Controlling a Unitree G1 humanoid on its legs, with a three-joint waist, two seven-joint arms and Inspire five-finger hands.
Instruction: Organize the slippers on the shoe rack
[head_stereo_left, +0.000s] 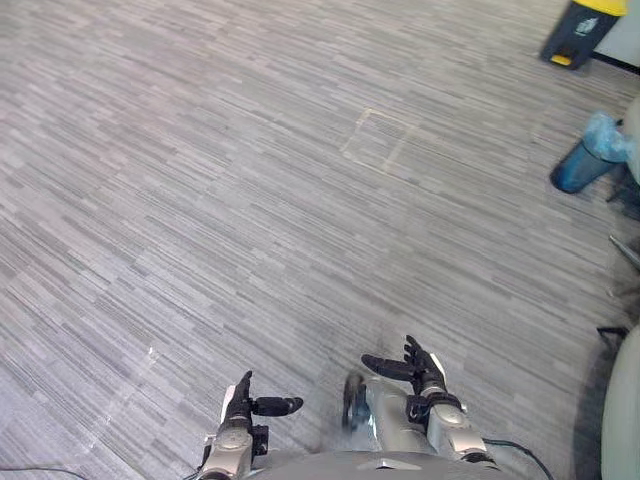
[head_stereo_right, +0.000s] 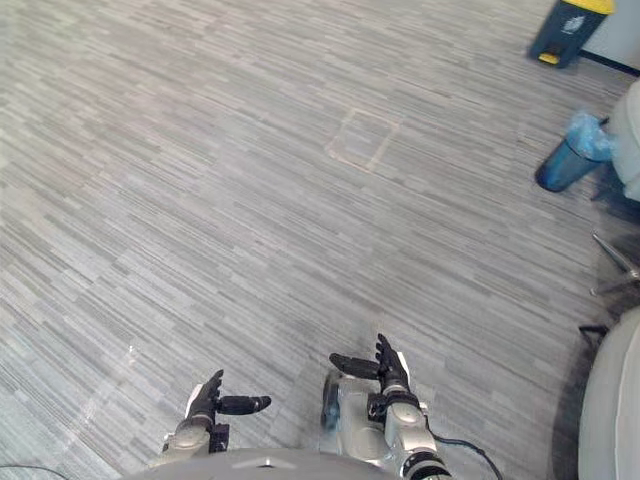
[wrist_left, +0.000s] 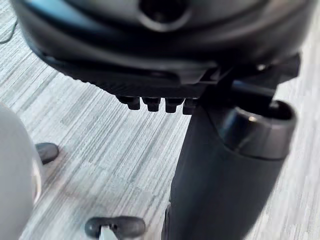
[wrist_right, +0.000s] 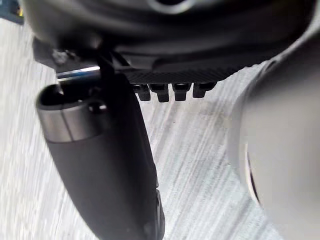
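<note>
My left hand (head_stereo_left: 243, 403) hangs low at the bottom of the eye views, fingers straight and thumb sticking out to the right, holding nothing. My right hand (head_stereo_left: 418, 370) is beside it at the bottom centre-right, also open with straight fingers and the thumb pointing left, empty. In the left wrist view the left thumb (wrist_left: 220, 175) and short fingertips (wrist_left: 155, 103) stand over bare grey floor. The right wrist view has the right thumb (wrist_right: 100, 165) and fingertips (wrist_right: 172, 91) over the same floor. I see no slippers and no shoe rack in these frames.
Grey striped carpet floor (head_stereo_left: 250, 200) stretches ahead with a square marked out with tape on it. A dark bin with a yellow top (head_stereo_left: 580, 32) stands far right. A blue bin with a bag (head_stereo_left: 590, 155) and chair legs (head_stereo_left: 625, 255) sit at the right edge.
</note>
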